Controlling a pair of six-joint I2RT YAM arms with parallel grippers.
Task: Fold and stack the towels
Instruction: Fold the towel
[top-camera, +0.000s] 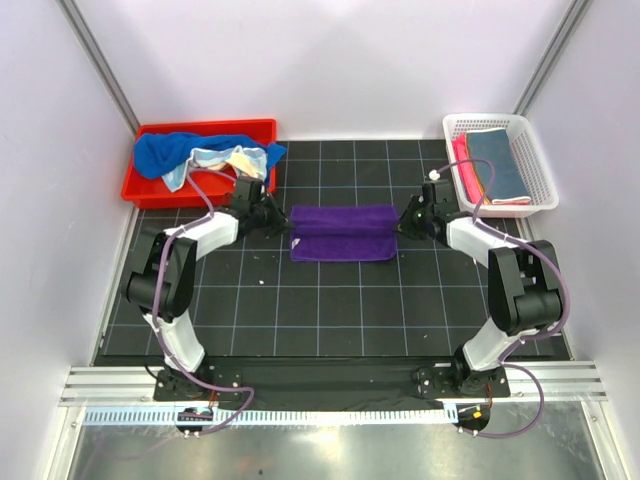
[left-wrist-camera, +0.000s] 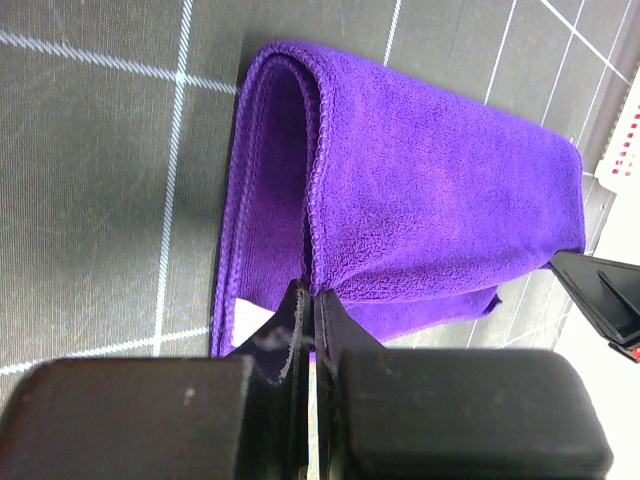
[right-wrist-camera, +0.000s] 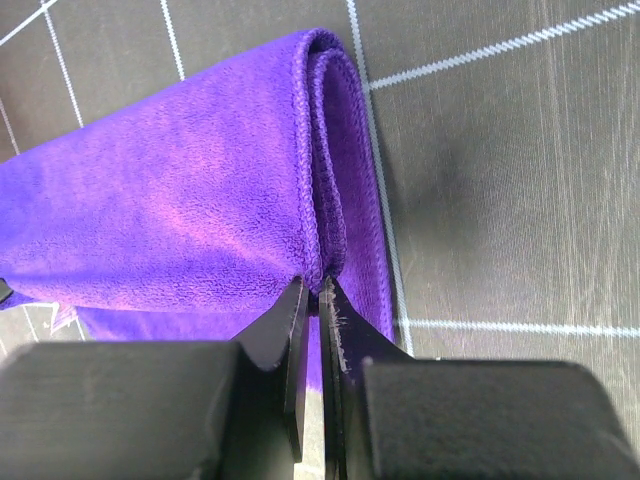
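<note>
I've got the purple towel (top-camera: 343, 232) folded into a long strip, flat on the desk (top-camera: 350, 300) approx. mid-mat, btwn both arms. Left fingers (left-wrist-camera: 306, 310) are clenched on the top layer's edge at its left end, and right fingers (right-wrist-camera: 300, 310) are pinched likewise at the right end. Blue towel (top-camera: 165, 152) & pale multicolour towel (top-camera: 235, 160) lie bunched in the red bin (top-camera: 200, 128), far left. White basket (top-camera: 535, 150), far right, holds a folded stack w/ slate blue towel (top-camera: 497, 160) on top.
</note>
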